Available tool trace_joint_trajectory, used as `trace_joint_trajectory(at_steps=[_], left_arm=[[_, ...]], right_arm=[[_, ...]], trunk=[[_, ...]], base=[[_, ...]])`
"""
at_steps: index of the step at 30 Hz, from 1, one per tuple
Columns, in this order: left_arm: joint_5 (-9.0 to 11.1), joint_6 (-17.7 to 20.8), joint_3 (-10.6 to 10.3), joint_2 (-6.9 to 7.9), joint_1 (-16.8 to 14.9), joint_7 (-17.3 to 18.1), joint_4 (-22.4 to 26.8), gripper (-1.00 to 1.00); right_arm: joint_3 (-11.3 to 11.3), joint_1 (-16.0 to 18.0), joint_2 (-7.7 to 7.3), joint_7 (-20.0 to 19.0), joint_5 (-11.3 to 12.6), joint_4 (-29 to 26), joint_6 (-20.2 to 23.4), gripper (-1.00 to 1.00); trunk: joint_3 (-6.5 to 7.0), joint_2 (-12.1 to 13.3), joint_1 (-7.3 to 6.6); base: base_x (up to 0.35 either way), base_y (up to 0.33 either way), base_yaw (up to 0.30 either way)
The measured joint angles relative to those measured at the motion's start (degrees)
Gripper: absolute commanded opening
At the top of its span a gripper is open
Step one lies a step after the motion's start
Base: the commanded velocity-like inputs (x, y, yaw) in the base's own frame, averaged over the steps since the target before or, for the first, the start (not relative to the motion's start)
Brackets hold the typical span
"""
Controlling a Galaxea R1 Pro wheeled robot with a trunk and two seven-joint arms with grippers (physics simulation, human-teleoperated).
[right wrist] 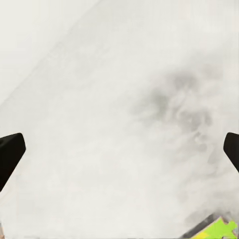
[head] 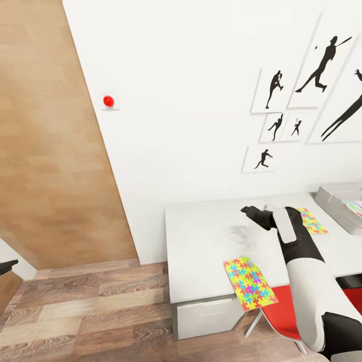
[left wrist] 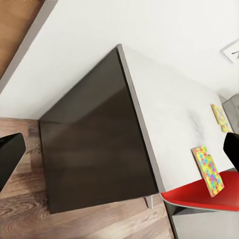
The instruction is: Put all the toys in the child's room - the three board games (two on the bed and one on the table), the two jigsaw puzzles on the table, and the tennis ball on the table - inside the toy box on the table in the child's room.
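One jigsaw puzzle (head: 250,283) (left wrist: 208,169) lies at the front edge of the pale grey table (head: 206,236), overhanging it. The other jigsaw puzzle (head: 312,221) (left wrist: 219,117) lies further back, partly behind my right arm. My right gripper (head: 249,211) (right wrist: 119,152) hovers open over bare tabletop between them, holding nothing. The grey toy box (head: 334,198) stands at the table's right end with something colourful inside. My left gripper (head: 7,265) (left wrist: 119,154) is open and empty, low beside the table's dark end panel (left wrist: 94,144). The tennis ball, the board games and the bed are out of view.
A red chair (head: 279,309) (left wrist: 204,196) is tucked under the table below the front puzzle. White drawers (head: 206,317) sit under the table's left end. A red round button (head: 108,101) and black sports prints (head: 301,85) hang on the white wall. Wood floor lies to the left.
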State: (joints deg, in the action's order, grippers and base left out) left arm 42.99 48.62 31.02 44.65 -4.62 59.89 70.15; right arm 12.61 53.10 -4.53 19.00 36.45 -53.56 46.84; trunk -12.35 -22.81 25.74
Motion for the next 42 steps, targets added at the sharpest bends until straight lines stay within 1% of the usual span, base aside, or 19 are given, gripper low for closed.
trace_joint_trajectory(at_steps=[1,5,10,11,16,20,25,30,34,35,39,40,41,42], left_arm=[[0.0,0.0,0.0,-0.01,0.0,0.0,0.0,1.00],[0.0,0.0,0.0,0.03,0.0,0.0,0.0,1.00],[0.0,0.0,0.0,0.06,0.0,0.1,0.0,1.00],[0.0,0.0,0.0,0.06,0.0,0.1,0.0,1.00],[0.0,0.0,0.0,0.07,0.0,0.1,0.0,1.00],[0.0,0.0,0.0,0.07,0.0,0.1,0.0,1.00],[0.0,0.0,0.0,0.03,0.0,0.1,0.0,1.00],[0.0,0.0,0.0,0.01,0.0,0.1,0.0,1.00],[0.0,0.0,0.0,-0.01,0.0,0.1,0.0,1.00],[0.0,0.0,0.0,-0.01,0.0,0.1,0.0,1.00],[0.1,0.0,0.0,-0.01,0.0,0.1,0.0,1.00],[0.1,0.0,0.0,-0.01,0.0,0.1,0.0,1.00],[0.1,0.0,0.0,-0.01,0.0,0.1,0.0,1.00],[0.1,0.0,0.0,-0.01,0.0,0.1,0.0,1.00]], right_arm=[[0.0,-0.3,-0.04,-1.2,1.9,-3.3,2.1,1.00],[0.1,-2.5,-0.09,-3.2,5.3,-10.1,5.9,1.00],[0.1,-7.6,-0.11,-5.1,9.2,-18.1,9.9,1.00],[0.1,-9.7,-0.12,-5.8,10.8,-21.0,10.8,1.00],[0.1,-15.2,-0.15,-8.4,15.1,-27.2,12.0,1.00],[0.2,-20.2,-0.19,-11.3,17.7,-31.3,12.4,1.00],[0.4,-25.9,-0.18,-16.5,19.5,-35.3,12.5,1.00],[1.3,-30.8,-0.16,-24.5,20.8,-36.8,12.3,1.00],[1.7,-34.6,-0.14,-32.2,20.7,-37.3,11.8,1.00],[1.7,-34.6,-0.14,-32.2,20.7,-37.3,11.8,1.00],[1.8,-38.5,-0.09,-37.9,20.4,-37.5,10.6,1.00],[1.7,-39.4,-0.06,-39.0,20.3,-37.5,10.1,1.00],[1.6,-41.0,0.09,-40.5,20.1,-37.5,8.6,1.00],[1.5,-41.7,0.17,-41.1,20.1,-37.5,7.9,1.00]], trunk=[[0.09,0.0,0.00],[0.45,0.0,0.00],[0.90,0.0,0.00],[0.99,0.0,0.00],[1.44,0.0,0.00],[1.80,0.0,0.00],[2.25,0.0,0.00],[2.71,0.0,0.00],[3.07,0.0,0.00],[3.16,0.0,0.00],[3.53,0.0,0.00],[3.62,0.0,0.00],[3.71,0.0,0.00],[3.80,0.0,0.00]], base=[[0.000,0.000,-0.074],[0.000,0.000,-0.077],[0.000,0.000,-0.079],[0.000,0.000,-0.079],[0.000,0.000,-0.070],[0.000,0.000,-0.030],[0.000,0.000,-0.011],[0.000,0.000,-0.004],[0.000,0.000,-0.001],[0.000,0.000,0.000],[0.000,0.000,0.000],[0.000,0.000,0.000],[0.000,0.000,0.000],[0.000,0.000,0.000]])
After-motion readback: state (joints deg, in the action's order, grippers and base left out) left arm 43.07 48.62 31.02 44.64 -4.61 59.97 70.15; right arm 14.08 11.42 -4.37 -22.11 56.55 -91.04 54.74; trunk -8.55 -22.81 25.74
